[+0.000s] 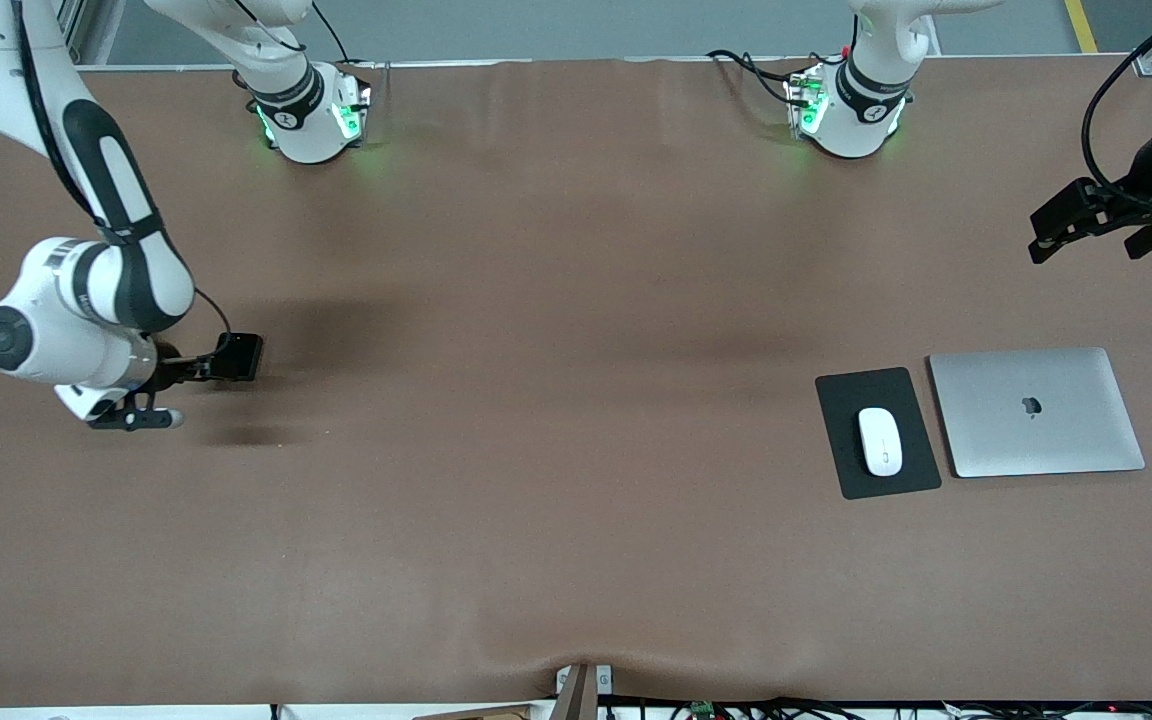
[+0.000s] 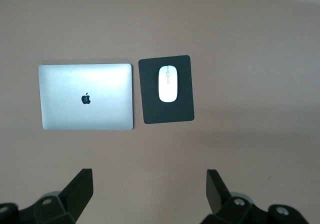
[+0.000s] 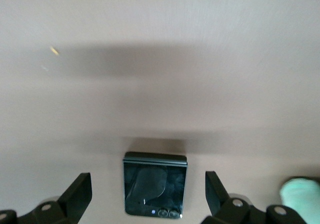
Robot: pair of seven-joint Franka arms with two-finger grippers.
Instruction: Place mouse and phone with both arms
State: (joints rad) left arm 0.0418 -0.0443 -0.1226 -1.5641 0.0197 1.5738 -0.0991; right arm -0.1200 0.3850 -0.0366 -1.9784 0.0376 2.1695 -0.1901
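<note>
The black folded phone (image 3: 155, 184) lies flat on the brown table, between the spread fingers of my right gripper (image 3: 148, 190), which is open and clear of the phone on both sides. In the front view that gripper (image 1: 133, 417) hangs low at the right arm's end of the table and the phone shows at its fingertips. The white mouse (image 1: 880, 441) lies on a dark grey mat (image 1: 846, 400); both also show in the left wrist view, mouse (image 2: 168, 83) and mat (image 2: 150, 109). My left gripper (image 2: 148, 181) is open and empty, high over bare table at the left arm's end (image 1: 1149, 240).
A closed silver laptop (image 1: 1036, 411) lies beside the mat, toward the left arm's end, and shows in the left wrist view (image 2: 86, 96). The two arm bases (image 1: 311, 115) (image 1: 846, 110) stand along the table's edge farthest from the front camera.
</note>
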